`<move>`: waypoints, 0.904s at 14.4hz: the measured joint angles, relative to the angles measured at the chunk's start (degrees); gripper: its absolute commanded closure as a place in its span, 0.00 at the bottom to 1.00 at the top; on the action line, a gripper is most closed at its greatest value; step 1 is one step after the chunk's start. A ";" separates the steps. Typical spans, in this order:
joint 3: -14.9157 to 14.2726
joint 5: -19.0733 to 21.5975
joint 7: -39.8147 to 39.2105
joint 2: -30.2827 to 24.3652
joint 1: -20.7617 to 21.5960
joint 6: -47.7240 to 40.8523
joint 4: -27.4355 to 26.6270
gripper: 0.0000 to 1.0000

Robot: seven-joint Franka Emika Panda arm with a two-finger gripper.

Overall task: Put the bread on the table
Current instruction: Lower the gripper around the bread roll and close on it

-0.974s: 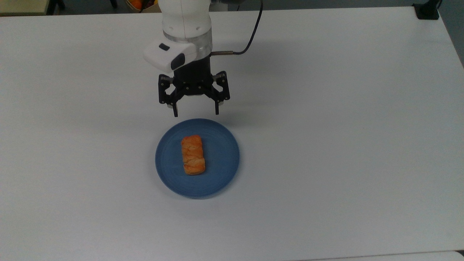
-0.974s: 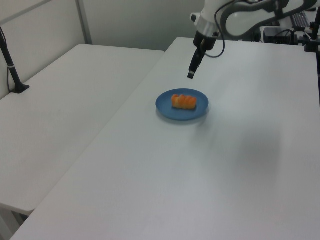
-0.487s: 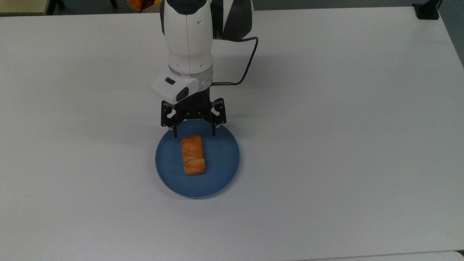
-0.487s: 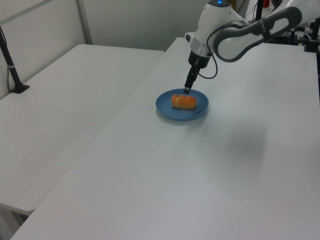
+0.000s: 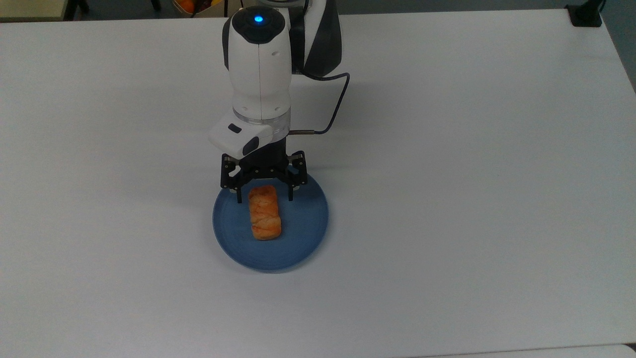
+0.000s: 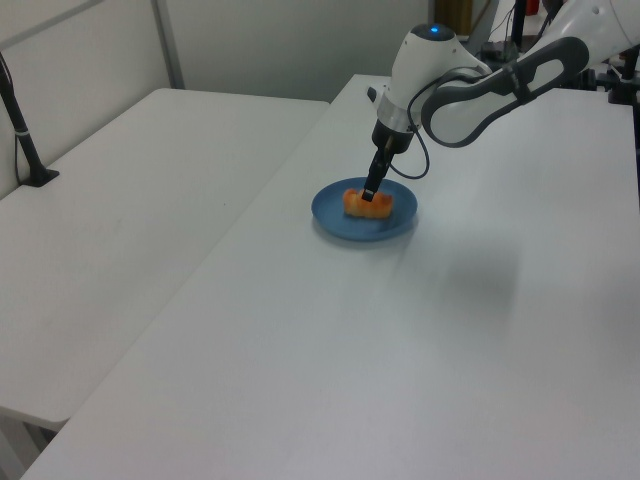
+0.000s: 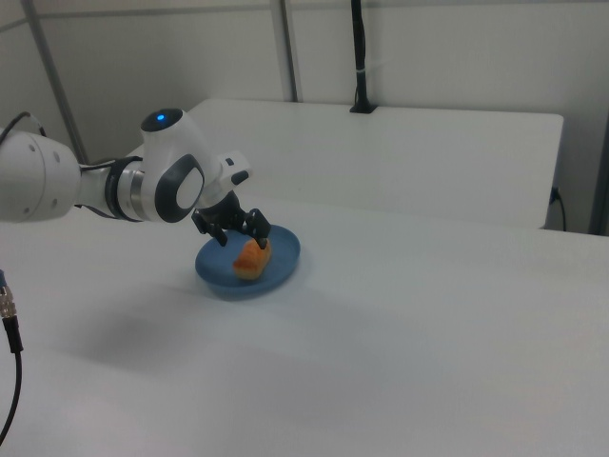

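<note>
Here the gripper (image 5: 265, 201) is wide open and holds nothing; its fingers straddle only the near end of the bread (image 5: 264, 213). Closing there may pinch the tip, so the crust could crumble or the roll tilt and drop. The bread, golden-orange and ridged, lies on the plate (image 5: 303, 233), with the table (image 5: 447, 199) beyond.

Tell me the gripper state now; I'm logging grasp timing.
Gripper: open, fingers straddling one end of the bread, holding nothing.

The bread (image 5: 264, 213) lies on the plate (image 5: 303, 238) on the table (image 5: 472, 199).
</note>
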 measured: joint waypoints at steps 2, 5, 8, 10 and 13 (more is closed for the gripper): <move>0.00 -0.03 1.52 1.23 0.00 3.25 0.01 0.02; 0.00 -3.05 4.10 2.05 0.00 4.00 0.03 0.16; -0.01 -4.59 4.63 2.71 -0.02 4.01 0.03 0.39; -0.03 -5.42 4.64 2.99 -0.21 4.01 0.04 0.52; -0.03 -5.62 4.64 3.05 -0.37 4.01 0.08 0.63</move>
